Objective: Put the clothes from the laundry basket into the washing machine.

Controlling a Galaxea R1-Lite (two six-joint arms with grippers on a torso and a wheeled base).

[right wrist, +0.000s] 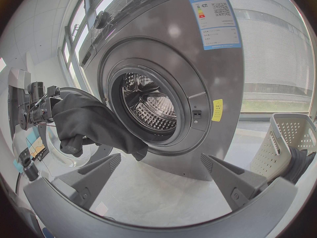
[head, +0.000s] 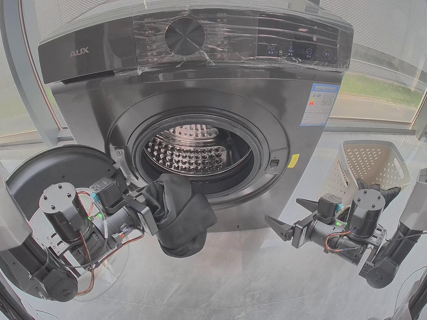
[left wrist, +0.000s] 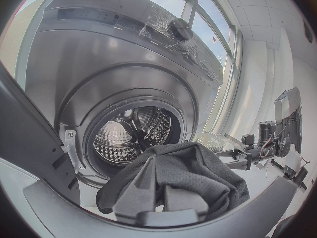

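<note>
The washer (head: 89, 112) is a brushed grey metal front-loader with a round black knob (head: 184, 35). Crinkled clear film (head: 231, 45) is stretched over its control panel, and a blue-and-white label (head: 319, 104) is on its front to the right of the opening. Its round door (head: 58, 165) stands swung open on its left side. Behind the opening is a shiny steel drum (head: 191, 154), dimpled and perforated.

The garment (head: 180, 214) is dark with a fine mesh knit. It hangs in folds in the air before the lower left of the washer's opening. The left gripper (left wrist: 160, 185) is clamped on it, with one finger bare to its tip in front of the cloth.

The right gripper (head: 283, 212) hangs in front of the washer's lower right corner. Its wedge-shaped fingers are spread wide and hold nothing.

The floor (head: 249, 267) before the washer is pale, glossy, marbled stone. Tall windows (head: 382, 85) with blinds run behind the washer, with grass outside.

The basket (head: 378, 156) is cream plastic with perforated walls and a slot handle. It sits tilted on the floor to the washer's right. More dark clothes (head: 387, 192) spill over its near edge.
</note>
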